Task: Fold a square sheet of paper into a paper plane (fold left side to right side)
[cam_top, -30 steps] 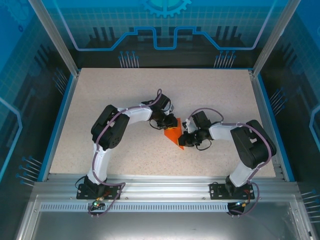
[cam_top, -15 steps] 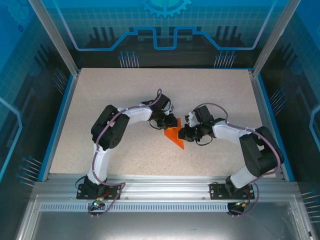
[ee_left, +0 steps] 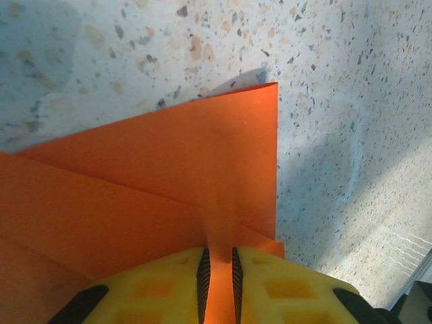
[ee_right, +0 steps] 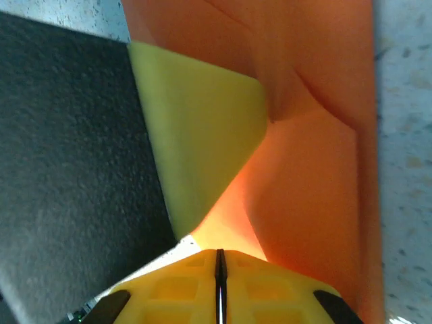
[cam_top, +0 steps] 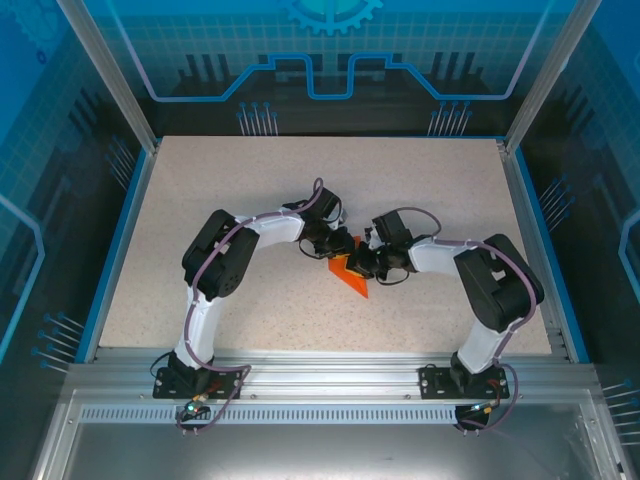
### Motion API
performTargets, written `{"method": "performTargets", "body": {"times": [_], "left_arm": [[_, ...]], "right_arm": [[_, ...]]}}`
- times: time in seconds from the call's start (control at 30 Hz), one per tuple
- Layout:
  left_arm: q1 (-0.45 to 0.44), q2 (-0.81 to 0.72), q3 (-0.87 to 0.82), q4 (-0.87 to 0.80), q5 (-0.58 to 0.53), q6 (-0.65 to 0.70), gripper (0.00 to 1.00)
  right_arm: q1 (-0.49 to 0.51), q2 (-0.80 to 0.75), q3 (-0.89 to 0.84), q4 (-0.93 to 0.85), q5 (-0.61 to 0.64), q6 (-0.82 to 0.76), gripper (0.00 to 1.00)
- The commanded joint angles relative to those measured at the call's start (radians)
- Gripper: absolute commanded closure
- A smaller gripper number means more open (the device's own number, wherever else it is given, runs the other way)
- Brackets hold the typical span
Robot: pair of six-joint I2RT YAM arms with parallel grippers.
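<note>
1. Left claw (ee_left: 218, 262) is drawn down to a narrow slit, and the orange paper (ee_left: 162, 182) shows between its yellow pads. It presses the sheet down at a folded edge.
2. Right claw (ee_right: 219, 263) is closed, with its pads pressed flat together and its tip right against the other side of the paper. Whether any paper sits between those pads cannot be told.
3. Seen from above, the two claws meet over the paper near the middle of the speckled counter (cam_top: 230, 190), the left claw on its left and the right claw on its right. They partly hide the sheet, and one pointed corner sticks out toward the near edge.
4. The paper lies flat on the counter apart from its slightly lifted folds and one edge. It shows creases and overlapping layers in a roughly triangular outline.
5. Handling, as a judgement: the paper is very light, thin and limp, stiffer only along its creases. It would likely slide on the smooth counter and crumple or tear if the claws pull against each other. The best hold is at a free edge or corner, with the other claw pinning the sheet.
6. Count: one sheet of paper, two claws, two arms.
</note>
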Motion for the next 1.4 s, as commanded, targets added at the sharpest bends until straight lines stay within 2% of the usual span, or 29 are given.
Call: {"method": "performTargets", "body": {"times": [0.0, 0.4, 0.73, 1.13, 1.37], "left_arm": [[-0.002, 0.051, -0.025, -0.011, -0.060, -0.005, 0.78], [0.000, 0.061, -0.022, -0.017, -0.074, -0.007, 0.78], [0.005, 0.073, -0.018, -0.028, -0.082, -0.007, 0.78], [0.008, 0.077, -0.016, -0.033, -0.088, -0.009, 0.78], [0.009, 0.073, -0.019, -0.034, -0.088, -0.009, 0.78]], "right_arm": [[0.016, 0.024, 0.026, 0.007, 0.053, 0.027, 0.90], [0.016, 0.010, -0.039, -0.140, 0.092, -0.030, 0.90], [0.016, -0.039, -0.120, -0.266, 0.041, -0.136, 0.90], [0.009, -0.159, -0.286, -0.303, 0.052, -0.155, 0.90], [-0.033, -0.233, -0.374, -0.314, 0.051, -0.167, 0.90]]}}
